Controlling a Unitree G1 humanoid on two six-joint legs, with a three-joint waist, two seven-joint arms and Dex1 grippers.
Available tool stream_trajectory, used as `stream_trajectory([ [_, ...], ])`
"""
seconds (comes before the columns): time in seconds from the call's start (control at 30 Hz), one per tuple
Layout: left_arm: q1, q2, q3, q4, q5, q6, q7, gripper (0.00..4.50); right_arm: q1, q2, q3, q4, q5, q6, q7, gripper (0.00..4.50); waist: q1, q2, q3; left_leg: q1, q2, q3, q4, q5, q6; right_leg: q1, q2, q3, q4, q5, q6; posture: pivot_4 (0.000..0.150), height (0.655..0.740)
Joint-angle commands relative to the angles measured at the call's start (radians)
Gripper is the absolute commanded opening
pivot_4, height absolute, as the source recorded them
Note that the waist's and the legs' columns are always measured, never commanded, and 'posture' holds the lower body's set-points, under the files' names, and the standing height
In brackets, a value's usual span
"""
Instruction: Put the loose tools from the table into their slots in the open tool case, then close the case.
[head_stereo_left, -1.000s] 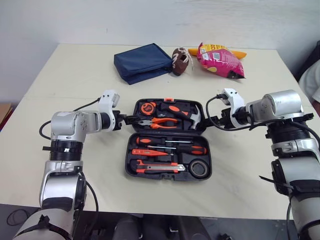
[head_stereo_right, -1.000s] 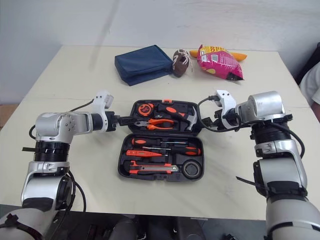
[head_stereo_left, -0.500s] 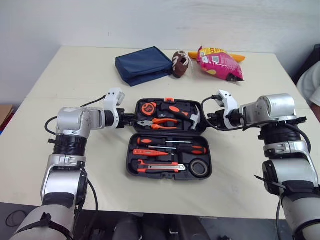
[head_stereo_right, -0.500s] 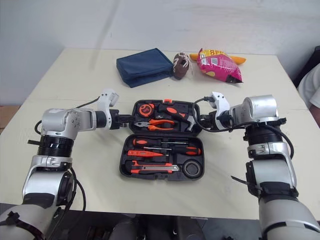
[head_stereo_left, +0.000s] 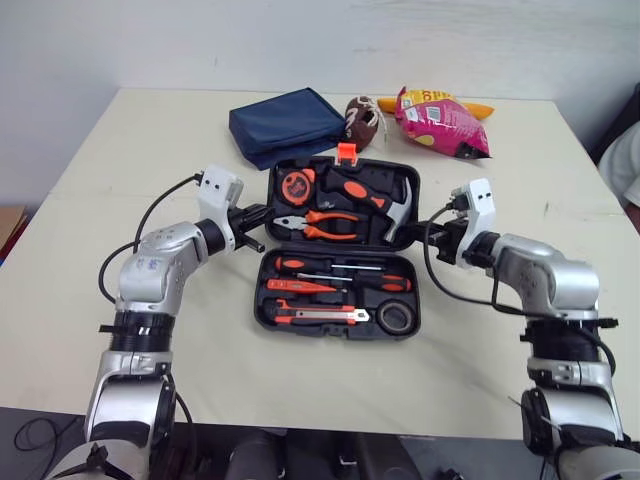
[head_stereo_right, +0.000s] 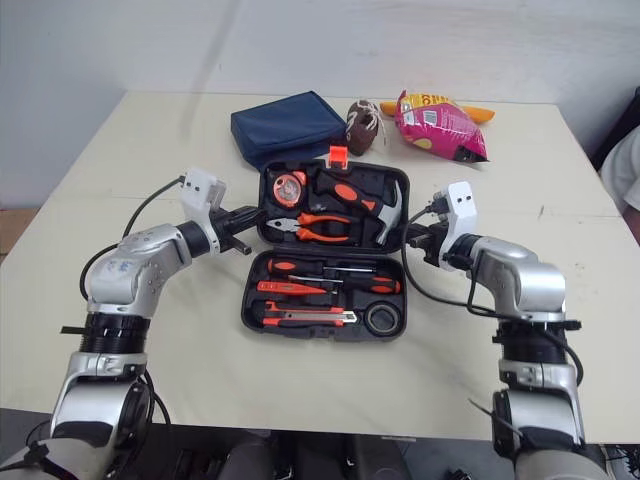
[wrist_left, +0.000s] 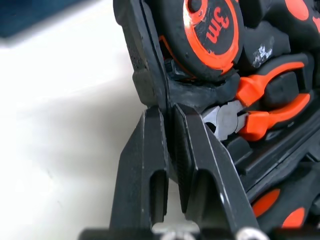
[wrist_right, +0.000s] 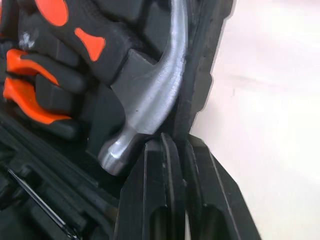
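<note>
We are on the closing step: left hand (head_stereo_left: 256, 213) and right hand (head_stereo_left: 430, 222) each clamp the tilted lid's (head_stereo_left: 385, 165) rim. Next, we should fold it down evenly.

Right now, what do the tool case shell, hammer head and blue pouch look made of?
Tool case: matte black moulded plastic, judging by the grainy, stepped rim.
Hammer head: polished steel; bright grey with soft reflections.
Blue pouch: woven fabric, possibly nylon; soft edges, a seam line, no shine.

Tape measure (wrist_left: 207, 35) and hammer (wrist_right: 150, 95) are cropped at picture edges; black fingers (wrist_left: 142, 165) hide parts of the lid (wrist_left: 140, 60) rim.
</note>
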Motion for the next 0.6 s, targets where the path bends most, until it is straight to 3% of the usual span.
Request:
stream_trajectory([
  [0.03,0.029,0.038,0.021,-0.001,0.104,-0.364,0.003,0.04,0.060,-0.029,0.019,-0.003,-0.109,-0.358,0.010,0.00,-0.001,0.000,0.000,0.000,0.000,0.001,0.000,0.000,0.001,0.000,0.000,0.000,-0.001,0.000,0.000,0.150,0.7400],
  [0.1,0.035,0.045,0.010,0.042,0.147,-0.530,0.001,0.04,0.073,-0.039,0.038,0.031,-0.139,-0.447,0.004,0.00,-0.001,0.000,0.000,-0.006,0.000,0.002,0.001,-0.001,0.001,-0.005,0.000,0.001,-0.001,0.001,0.001,0.150,0.7400],
  [0.2,0.117,0.068,-0.011,0.131,0.234,-0.727,0.035,0.04,0.160,-0.054,0.072,0.142,-0.238,-0.832,0.001,0.00,0.000,0.000,0.000,-0.008,0.000,0.002,0.003,-0.001,0.004,-0.007,0.000,0.001,-0.001,0.002,0.003,0.150,0.7400],
  [0.33,0.178,0.100,-0.012,0.206,0.321,-0.932,0.090,0.04,0.195,-0.088,0.120,0.272,-0.357,-1.161,-0.051,0.00,-0.003,0.000,0.000,-0.006,0.000,0.003,0.003,-0.002,0.006,-0.004,0.000,0.003,-0.002,0.002,0.004,0.150,0.7400],
  [0.4,0.198,0.125,-0.022,0.230,0.359,-1.009,0.097,0.04,0.205,-0.107,0.131,0.328,-0.406,-1.270,-0.092,0.00,-0.005,0.000,0.000,-0.004,0.000,0.004,0.003,-0.002,0.007,-0.004,0.000,0.004,-0.002,0.003,0.004,0.150,0.7400],
  [0.47,0.215,0.118,-0.006,0.230,0.309,-1.027,0.085,0.04,0.215,-0.126,0.134,0.375,-0.444,-1.333,-0.144,0.00,-0.005,0.000,0.000,-0.001,0.000,0.006,0.002,-0.002,0.007,-0.002,0.000,0.005,-0.002,0.003,0.004,0.150,0.7400],
  [0.57,0.266,0.150,-0.002,0.201,0.288,-1.048,0.052,1.04,0.242,-0.160,0.127,0.397,-0.482,-1.390,-0.208,0.00,-0.004,0.000,0.000,0.007,0.000,0.009,-0.001,-0.003,0.006,0.004,0.000,0.008,-0.003,0.003,0.004,0.150,0.7400],
  [0.6,0.285,0.170,0.007,0.199,0.297,-1.062,0.055,1.43,0.248,-0.169,0.127,0.402,-0.478,-1.413,-0.214,0.40,-0.003,0.000,0.000,0.009,0.000,0.009,-0.002,-0.003,0.006,0.006,0.000,0.008,-0.004,0.003,0.004,0.150,0.7400],
])
